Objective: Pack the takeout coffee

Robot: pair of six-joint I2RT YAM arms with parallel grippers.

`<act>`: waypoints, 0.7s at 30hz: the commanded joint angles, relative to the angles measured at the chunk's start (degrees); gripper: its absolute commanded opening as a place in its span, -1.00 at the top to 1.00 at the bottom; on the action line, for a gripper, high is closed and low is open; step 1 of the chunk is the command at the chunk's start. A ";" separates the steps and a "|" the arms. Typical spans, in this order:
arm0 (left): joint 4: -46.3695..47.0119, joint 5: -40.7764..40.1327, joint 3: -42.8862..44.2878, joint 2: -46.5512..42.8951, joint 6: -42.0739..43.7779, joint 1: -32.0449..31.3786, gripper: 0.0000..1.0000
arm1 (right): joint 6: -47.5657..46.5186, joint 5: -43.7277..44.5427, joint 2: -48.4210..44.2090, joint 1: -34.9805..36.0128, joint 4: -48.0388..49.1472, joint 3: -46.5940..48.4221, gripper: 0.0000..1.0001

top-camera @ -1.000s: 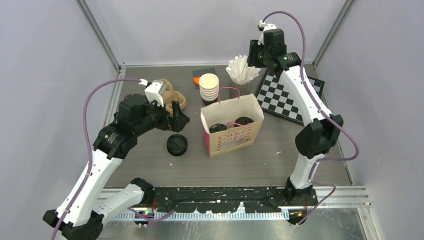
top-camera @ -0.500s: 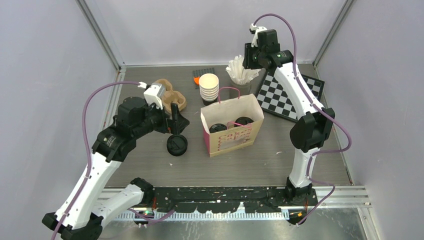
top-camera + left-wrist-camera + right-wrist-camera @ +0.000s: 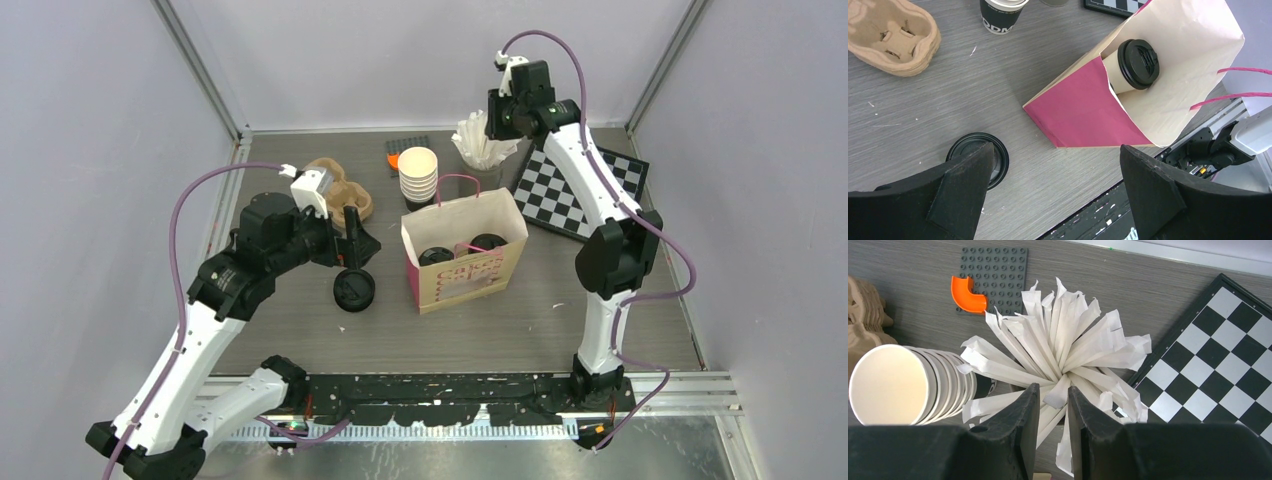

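Paper first: lower the right tool (image 3: 1053, 392) straight onto the fan of wrapped straws (image 3: 1063, 350), single out one wrapper, pinch it low and lift vertically so as not to drag neighbours out. Fingers narrowed there with a wrapper end between them; cannot tell whether truly pinched. Left tool (image 3: 1055, 150) spread wide and empty, hovering over the bench (image 3: 923, 110) near a loose black lid (image 3: 977, 160); best held clear of the bag's mouth. Counting: two takeout coffees (image 3: 436, 256), both already standing inside the one paper bag (image 3: 465, 275), black lids up; one stack of lidless cups (image 3: 418, 175), number in it not tellable; one loose lid; one pile of pulp carriers (image 3: 340, 187); one chessboard (image 3: 575, 190); one grey studded plate (image 3: 993, 270) with one orange piece (image 3: 968, 296).
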 commanded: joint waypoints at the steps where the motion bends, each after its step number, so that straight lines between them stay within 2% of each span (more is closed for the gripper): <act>1: 2.47 0.68 0.08 -0.54 0.18 0.39 -0.96 | -1.14 -0.84 0.53 -0.07 0.76 3.23 0.36; 3: 2.42 0.59 0.16 -0.58 0.30 0.41 -0.96 | -1.72 -0.63 0.72 -0.11 0.91 3.50 0.43; 6: 2.02 0.37 0.09 -0.64 0.71 0.39 -0.96 | -2.40 -0.61 1.18 -0.04 0.18 4.74 0.78; 9: 2.05 0.22 -0.09 -0.85 0.92 0.39 -0.96 | -2.66 -0.32 0.50 -0.09 -0.16 5.29 0.99; 21: 3.20 1.43 0.00 -0.12 1.02 0.39 -0.97 | -2.70 1.01 -3.61 -0.09 -3.36 7.83 0.95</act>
